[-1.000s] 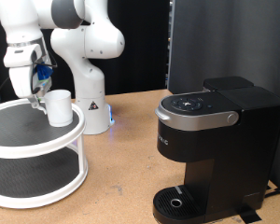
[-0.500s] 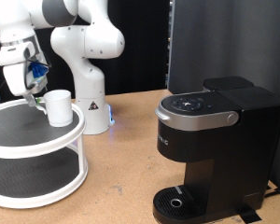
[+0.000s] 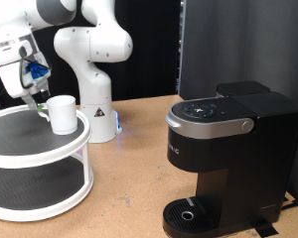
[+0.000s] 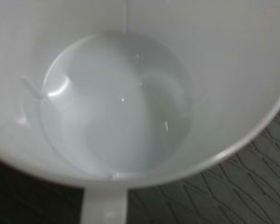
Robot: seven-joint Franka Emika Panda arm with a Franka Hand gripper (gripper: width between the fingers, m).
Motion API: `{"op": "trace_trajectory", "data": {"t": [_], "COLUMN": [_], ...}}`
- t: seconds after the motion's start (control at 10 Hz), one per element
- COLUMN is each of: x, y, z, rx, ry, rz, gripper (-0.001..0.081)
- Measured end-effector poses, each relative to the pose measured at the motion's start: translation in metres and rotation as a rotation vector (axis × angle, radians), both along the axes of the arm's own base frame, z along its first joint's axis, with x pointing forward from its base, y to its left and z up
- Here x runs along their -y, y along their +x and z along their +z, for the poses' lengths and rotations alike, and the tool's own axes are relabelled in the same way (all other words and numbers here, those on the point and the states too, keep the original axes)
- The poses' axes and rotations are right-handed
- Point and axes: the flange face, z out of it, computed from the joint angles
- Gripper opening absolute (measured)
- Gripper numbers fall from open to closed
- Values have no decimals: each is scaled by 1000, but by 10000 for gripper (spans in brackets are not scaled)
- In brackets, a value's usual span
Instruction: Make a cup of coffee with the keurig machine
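The cup point(image 3: 62, 113), a small white mug, stands on the top tier of a round white two-tier stand point(image 3: 30, 159) at the exterior view's left. My gripper point(image 3: 38, 103) hangs just to the cup's left, fingertips level with its rim. In the wrist view the cup point(image 4: 121, 93) fills the picture from above, empty inside, its handle point(image 4: 105, 205) at the edge. No fingers show there. The keurig machine point(image 3: 233, 149), black with a silver-trimmed lid that is down, stands at the exterior view's right. Its round drip tray point(image 3: 189, 214) has nothing on it.
The arm's white base point(image 3: 97, 109) stands behind the stand, on the wooden table point(image 3: 129, 188). A black panel point(image 3: 219, 45) rises behind the machine. The lower tier point(image 3: 30, 186) of the stand shows dark mesh.
The hand and wrist have shifted a little to the exterior view's left over the last second. The cup and machine have not moved.
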Motion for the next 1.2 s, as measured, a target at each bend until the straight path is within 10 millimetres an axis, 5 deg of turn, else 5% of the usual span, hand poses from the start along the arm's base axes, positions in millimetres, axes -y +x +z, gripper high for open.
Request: {"op": "trace_trajectory", "data": {"t": [1.2], "x": [-9], "y": [6], "z": [-10], "rx": [5], "ry": [-13], "rz": [-6], "gripper": [806]}}
